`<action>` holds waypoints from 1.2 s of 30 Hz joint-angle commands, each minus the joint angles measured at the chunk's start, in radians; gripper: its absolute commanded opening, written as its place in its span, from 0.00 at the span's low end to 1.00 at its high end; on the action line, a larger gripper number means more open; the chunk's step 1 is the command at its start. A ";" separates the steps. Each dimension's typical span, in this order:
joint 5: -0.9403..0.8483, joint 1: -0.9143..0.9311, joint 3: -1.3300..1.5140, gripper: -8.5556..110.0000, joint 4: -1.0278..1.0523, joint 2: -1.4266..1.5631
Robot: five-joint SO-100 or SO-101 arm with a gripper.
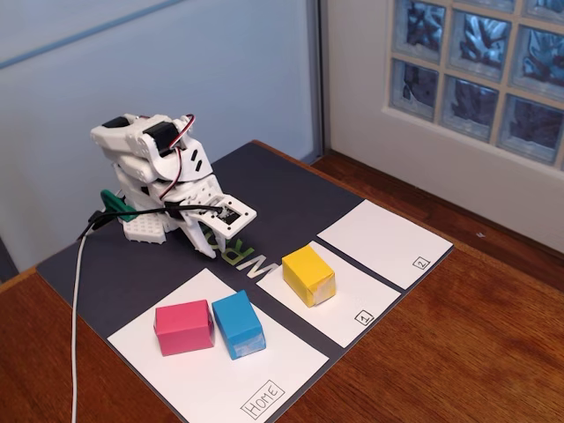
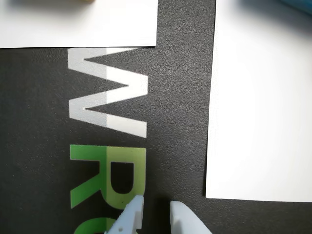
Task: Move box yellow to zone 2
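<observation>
Fixed view: the arm (image 1: 159, 181) sits folded low at the back of a dark mat (image 1: 291, 189) laid on the wooden worktop (image 1: 493, 335), its gripper (image 1: 211, 240) pointing down at the mat's lettering. Taking the sheet marked 1 (image 1: 352, 295) as the landmark, the yellow box (image 1: 308, 274) rests on that sheet's near-arm end, flat and untouched, well apart from the gripper. The sheet marked 2 (image 1: 388, 242), the target zone, lies just beyond sheet 1 across a narrow dark strip and is bare. On the other side of sheet 1 lies the HOME sheet (image 1: 220, 370), carrying a pink block (image 1: 183, 326) and a blue block (image 1: 238, 323) close beside each other. Wrist view: two white fingers (image 2: 181, 219) enter from the bottom edge over the printed letters, a small gap between them, holding nothing; they stand slightly parted and empty. White sheet edges show at the top and right; the yellow box is not clearly seen here. Judgement: the box looks paper-wrapped, so probably light, with smooth and possibly slippery faces that could dent under a hard squeeze. The sound hold is across two opposite side faces, low and centred, fingers squared to the faces. The task is not yet begun.
</observation>
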 commanded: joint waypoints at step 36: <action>0.089 -0.009 -0.667 0.07 -0.143 -0.739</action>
